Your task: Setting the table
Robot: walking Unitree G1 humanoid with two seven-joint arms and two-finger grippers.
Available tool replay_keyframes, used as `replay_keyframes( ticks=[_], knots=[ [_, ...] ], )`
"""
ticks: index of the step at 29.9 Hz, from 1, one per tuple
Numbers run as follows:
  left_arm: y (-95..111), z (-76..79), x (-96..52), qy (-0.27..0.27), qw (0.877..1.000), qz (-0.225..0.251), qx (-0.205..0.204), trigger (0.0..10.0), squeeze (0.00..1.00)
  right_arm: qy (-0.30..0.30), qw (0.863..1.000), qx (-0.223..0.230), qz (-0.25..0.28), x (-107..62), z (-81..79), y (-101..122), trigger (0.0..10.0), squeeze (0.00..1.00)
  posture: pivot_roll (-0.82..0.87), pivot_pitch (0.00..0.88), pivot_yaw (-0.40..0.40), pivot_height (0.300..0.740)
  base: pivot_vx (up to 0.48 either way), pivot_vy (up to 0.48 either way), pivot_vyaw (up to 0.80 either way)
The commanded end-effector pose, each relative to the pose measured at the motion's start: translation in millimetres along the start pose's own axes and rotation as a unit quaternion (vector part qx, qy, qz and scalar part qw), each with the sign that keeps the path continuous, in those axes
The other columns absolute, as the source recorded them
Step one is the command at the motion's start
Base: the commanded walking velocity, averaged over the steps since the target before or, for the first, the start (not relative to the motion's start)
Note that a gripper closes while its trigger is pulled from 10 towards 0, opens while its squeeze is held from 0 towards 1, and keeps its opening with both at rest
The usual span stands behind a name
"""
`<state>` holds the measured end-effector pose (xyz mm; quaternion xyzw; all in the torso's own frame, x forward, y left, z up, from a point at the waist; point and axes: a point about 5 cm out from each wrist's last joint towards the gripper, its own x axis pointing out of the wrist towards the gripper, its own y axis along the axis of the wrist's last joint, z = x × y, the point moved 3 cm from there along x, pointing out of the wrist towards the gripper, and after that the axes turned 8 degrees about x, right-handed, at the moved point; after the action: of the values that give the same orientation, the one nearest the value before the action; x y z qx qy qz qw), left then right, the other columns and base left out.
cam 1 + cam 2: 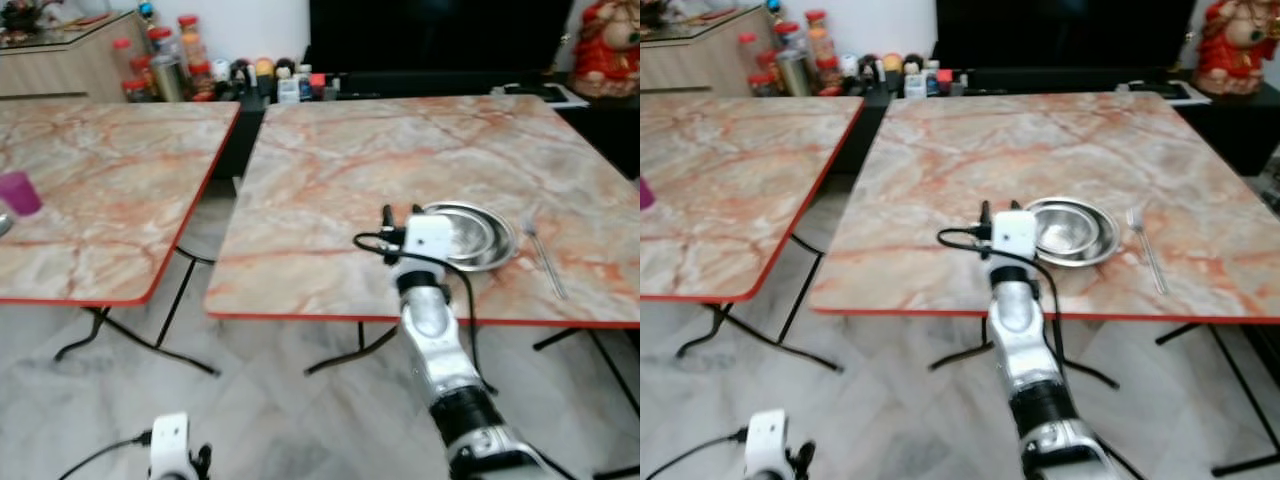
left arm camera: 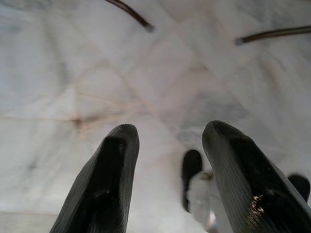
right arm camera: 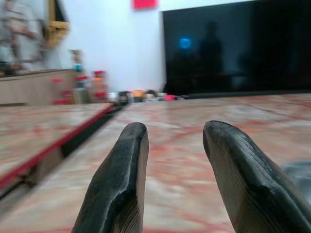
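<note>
A shiny steel bowl (image 1: 472, 236) sits near the front edge of the right marble table (image 1: 400, 150). A fork (image 1: 545, 260) lies just to its right. My right gripper (image 1: 400, 214) hovers low over the table just left of the bowl, open, with nothing between its fingers (image 3: 121, 179). The bowl's rim (image 3: 299, 171) shows blurred at the edge of the right wrist view. My left arm (image 1: 170, 448) hangs idle below, and its gripper (image 2: 167, 160) is open over the floor.
A second marble table (image 1: 100, 190) stands to the left with a pink cup (image 1: 20, 192) on it. A gap separates the two tables. Jars and bottles (image 1: 165, 60) crowd the back, beside a dark TV (image 1: 440, 30). Folding table legs (image 1: 150, 340) reach across the marble floor.
</note>
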<state>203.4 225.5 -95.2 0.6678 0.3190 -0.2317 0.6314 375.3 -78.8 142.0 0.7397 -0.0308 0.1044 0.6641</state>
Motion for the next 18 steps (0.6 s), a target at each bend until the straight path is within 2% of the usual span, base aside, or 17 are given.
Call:
replay_keyframes(
  ticks=[1,18],
  knots=[
    [-2.0,3.2,-0.1,-0.002,1.000,-0.004,-0.008,10.0,0.00,-0.009,1.000,-0.002,0.002,2.2,8.4,3.3,10.0,0.00,0.08,0.000,0.069,0.740,0.000,0.330,0.00],
    [-2.7,0.9,-0.5,0.001,1.000,-0.005,-0.005,10.0,0.00,0.000,1.000,-0.001,-0.004,3.1,4.1,0.8,10.0,0.00,0.08,0.000,0.067,0.740,0.000,0.332,0.00]
  ],
)
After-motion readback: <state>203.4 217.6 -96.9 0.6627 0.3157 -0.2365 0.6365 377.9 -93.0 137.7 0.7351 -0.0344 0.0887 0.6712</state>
